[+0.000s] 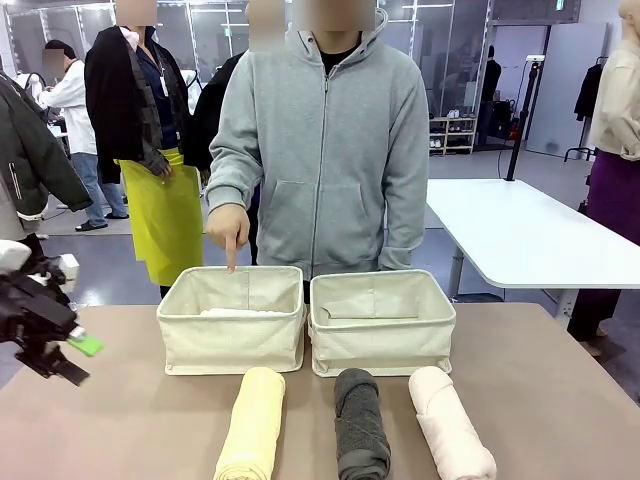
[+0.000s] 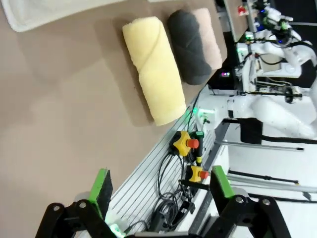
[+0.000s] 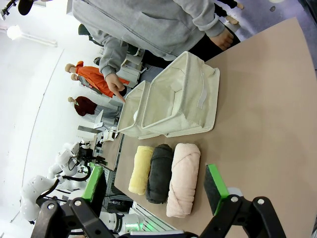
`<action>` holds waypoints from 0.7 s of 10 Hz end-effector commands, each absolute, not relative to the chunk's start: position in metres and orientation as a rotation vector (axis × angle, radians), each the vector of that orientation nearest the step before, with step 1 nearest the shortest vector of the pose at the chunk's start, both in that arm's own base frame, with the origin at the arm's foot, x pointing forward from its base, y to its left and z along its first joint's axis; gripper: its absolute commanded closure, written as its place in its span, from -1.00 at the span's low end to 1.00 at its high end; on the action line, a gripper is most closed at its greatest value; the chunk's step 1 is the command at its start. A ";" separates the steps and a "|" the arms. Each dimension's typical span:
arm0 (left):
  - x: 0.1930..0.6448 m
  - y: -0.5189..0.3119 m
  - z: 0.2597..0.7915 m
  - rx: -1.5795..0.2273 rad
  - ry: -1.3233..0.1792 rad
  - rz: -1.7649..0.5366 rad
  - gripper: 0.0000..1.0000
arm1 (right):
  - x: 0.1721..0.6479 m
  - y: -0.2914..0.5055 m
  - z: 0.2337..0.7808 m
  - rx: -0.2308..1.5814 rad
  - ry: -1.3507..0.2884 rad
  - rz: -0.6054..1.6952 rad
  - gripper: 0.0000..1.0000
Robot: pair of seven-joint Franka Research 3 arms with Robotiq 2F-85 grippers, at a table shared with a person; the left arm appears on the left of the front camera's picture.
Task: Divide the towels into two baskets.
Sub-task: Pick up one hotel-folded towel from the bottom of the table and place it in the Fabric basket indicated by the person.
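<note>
Two cream baskets stand side by side mid-table, the left basket (image 1: 232,340) and the right basket (image 1: 382,345). A white towel (image 1: 235,313) lies inside the left one, and a person's finger (image 1: 231,255) points down into it. In front lie three rolled towels: pale yellow (image 1: 252,425), dark grey (image 1: 360,430) and pale pink (image 1: 450,425). My left gripper (image 1: 78,358) hovers open at the table's left edge, away from the towels. In the left wrist view it (image 2: 162,186) is open and empty, with the yellow towel (image 2: 153,74) ahead. My right gripper (image 3: 155,182) is open and empty, with the three rolls ahead.
The person in a grey hoodie (image 1: 325,150) stands right behind the baskets. Bare brown table (image 1: 120,420) lies left of the yellow towel and right of the pink one. A white table (image 1: 520,235) stands behind on the right. Other people stand farther off.
</note>
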State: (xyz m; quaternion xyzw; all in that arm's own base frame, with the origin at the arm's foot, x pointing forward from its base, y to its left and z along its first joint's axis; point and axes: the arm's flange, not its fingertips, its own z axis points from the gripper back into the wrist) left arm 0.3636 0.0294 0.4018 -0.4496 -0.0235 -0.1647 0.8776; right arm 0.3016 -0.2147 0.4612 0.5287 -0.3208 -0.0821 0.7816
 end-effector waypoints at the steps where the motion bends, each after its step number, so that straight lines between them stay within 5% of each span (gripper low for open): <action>1: 0.362 -0.017 0.397 -0.880 -0.066 -0.285 -1.00 | 0.300 -0.214 0.463 1.151 -0.710 -0.171 -1.00; 7: 0.372 -0.122 0.368 -0.822 -0.002 -0.187 -1.00 | 0.300 -0.214 0.463 1.151 -0.710 -0.171 -1.00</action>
